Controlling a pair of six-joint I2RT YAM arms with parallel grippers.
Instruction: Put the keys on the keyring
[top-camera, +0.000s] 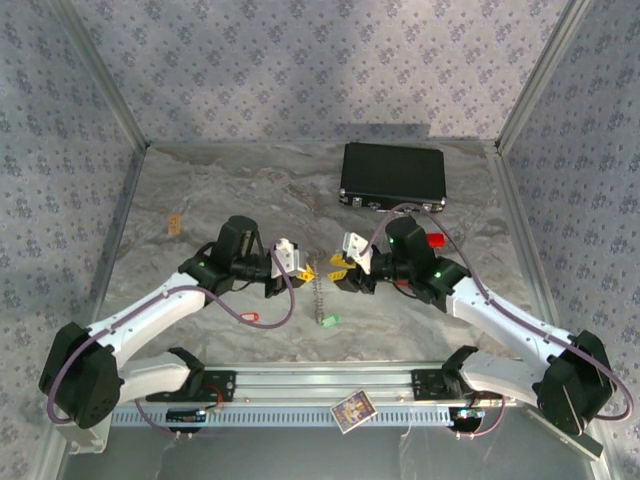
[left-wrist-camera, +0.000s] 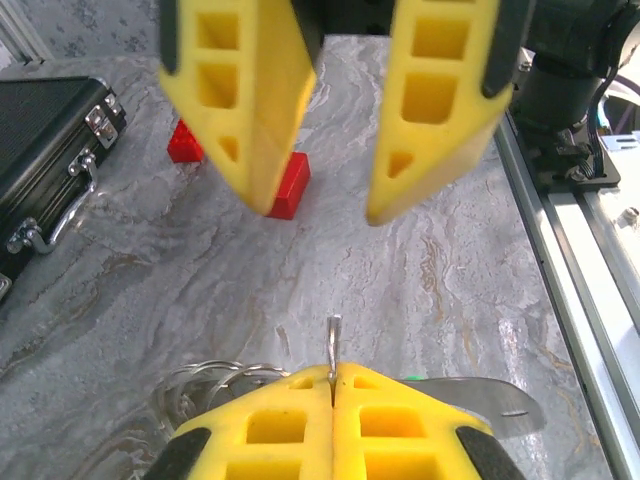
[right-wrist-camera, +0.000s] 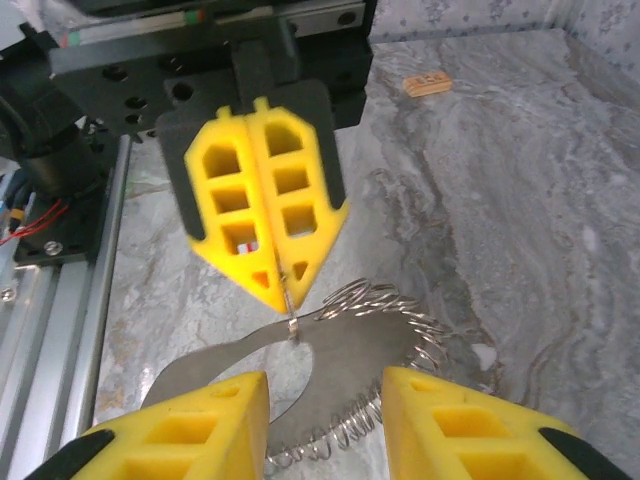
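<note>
Left gripper (right-wrist-camera: 283, 288) is seen fully closed, its yellow fingers pressed together on a thin upright metal end that joins the keyring (right-wrist-camera: 400, 318). Opposite it, tip to tip, the right gripper (left-wrist-camera: 320, 212) is held open with a clear gap between its fingers, and nothing is gripped in it. Both are placed on the near side of the black case (top-camera: 392, 177), slightly to its left and well apart from its front edge.

From that point the keyring hangs down as a pale wire coil running away from the case toward the arms' bases. A flat silvery strip is seen with it under the right gripper; what that strip is cannot be told. The green and white key (top-camera: 330, 321) is found at the coil's end farthest from the case. The red key (top-camera: 250, 317) lies farther to the case's left, on its near side, just beside the left arm's purple cable (top-camera: 290, 300) and apart from the keyring.

A red block (top-camera: 435, 240) sits near the case's front right corner, close behind the right arm. Open marbled surface is seen to the left of the case as far as the metal frame at the bench's side edge, with a small tan piece (top-camera: 174, 224) lying on it. Farthest from the case, the bench is bounded by an aluminium rail (top-camera: 300, 385), on which a small card (top-camera: 352, 410) rests.
</note>
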